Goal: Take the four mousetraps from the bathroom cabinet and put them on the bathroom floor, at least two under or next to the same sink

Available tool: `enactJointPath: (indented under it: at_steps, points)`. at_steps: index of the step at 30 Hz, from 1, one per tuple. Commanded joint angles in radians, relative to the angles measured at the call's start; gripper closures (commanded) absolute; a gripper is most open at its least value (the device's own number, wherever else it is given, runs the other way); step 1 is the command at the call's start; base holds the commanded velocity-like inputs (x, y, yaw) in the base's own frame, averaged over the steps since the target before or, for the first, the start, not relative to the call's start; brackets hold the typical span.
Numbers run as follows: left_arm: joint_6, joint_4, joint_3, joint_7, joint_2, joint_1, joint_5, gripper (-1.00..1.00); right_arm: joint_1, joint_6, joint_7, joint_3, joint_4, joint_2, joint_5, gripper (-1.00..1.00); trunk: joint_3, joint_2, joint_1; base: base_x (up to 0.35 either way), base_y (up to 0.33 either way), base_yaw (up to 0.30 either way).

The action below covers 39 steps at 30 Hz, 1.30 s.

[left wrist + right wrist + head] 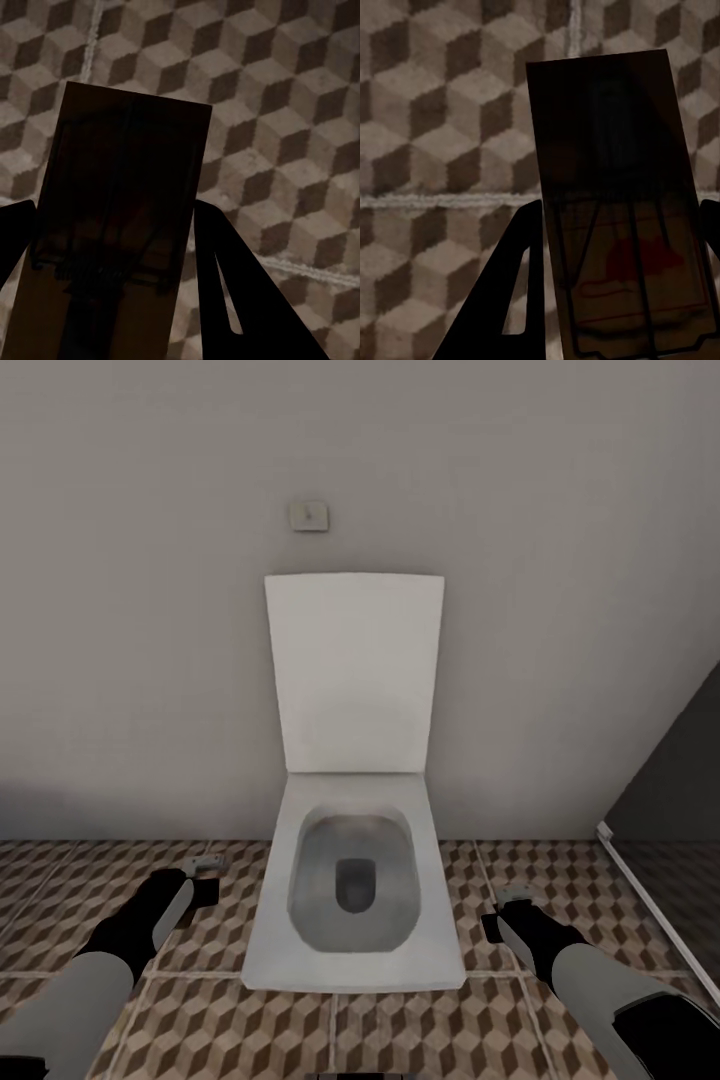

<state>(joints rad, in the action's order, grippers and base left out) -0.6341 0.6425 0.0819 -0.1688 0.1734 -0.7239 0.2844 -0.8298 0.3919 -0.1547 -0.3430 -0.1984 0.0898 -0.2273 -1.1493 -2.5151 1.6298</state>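
Observation:
Each of my grippers holds a mousetrap above the cube-patterned bathroom floor (230, 1020). In the left wrist view a flat dark brown mousetrap (127, 210) with a wire frame sits between the two black fingers (247, 300). The right wrist view has another brown mousetrap (619, 202), with a red mouse print, clamped between the fingers (510, 300). From the head camera the left gripper (205, 863) hangs left of a white toilet and the right gripper (518, 900) hangs to its right. The cabinet and the sink are out of view.
A white toilet (355, 880) with its lid raised stands straight ahead against a grey wall (130, 610). A small flush plate (309, 515) is on the wall above. A dark panel with a pale edge (660, 900) runs along the right.

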Motion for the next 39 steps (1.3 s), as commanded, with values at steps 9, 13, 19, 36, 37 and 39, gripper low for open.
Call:
enactJointPath:
  at_steps: [9,13,19,36,37,39]
  points:
    - [-0.004,0.0,0.007,-0.009,0.0,0.0,0.007,1.0,0.0,0.005,-0.005,-0.008,-0.003,0.001,-0.012,1.0,-0.001,0.0,0.0,0.009,0.005,0.0]
    - [-0.004,-0.001,0.007,-0.009,0.0,-0.001,0.007,1.0,0.0,0.005,-0.005,-0.008,-0.003,0.001,-0.012,1.0,-0.001,0.0,0.0,0.073,0.0,0.0]
    - [-0.004,-0.001,0.007,-0.009,0.0,0.0,0.007,1.0,0.0,0.005,-0.005,-0.008,-0.003,0.001,-0.012,1.0,-0.001,0.0,0.0,0.059,0.0,0.0]
    - [-0.006,0.001,0.007,-0.009,0.0,-0.001,0.009,1.0,0.0,0.005,-0.005,-0.008,-0.003,0.001,-0.012,1.0,-0.001,0.0,0.0,0.05,0.04,0.0]
    - [-0.006,0.001,0.007,-0.009,0.0,-0.001,0.01,1.0,0.0,0.005,-0.005,-0.008,-0.003,0.001,-0.012,1.0,-0.001,0.0,0.0,0.125,0.116,0.0]
    - [-0.006,0.001,0.007,-0.009,0.0,-0.001,0.01,1.0,0.0,0.005,-0.005,-0.008,-0.003,0.001,-0.012,1.0,-0.001,0.0,0.0,0.09,0.084,0.0]
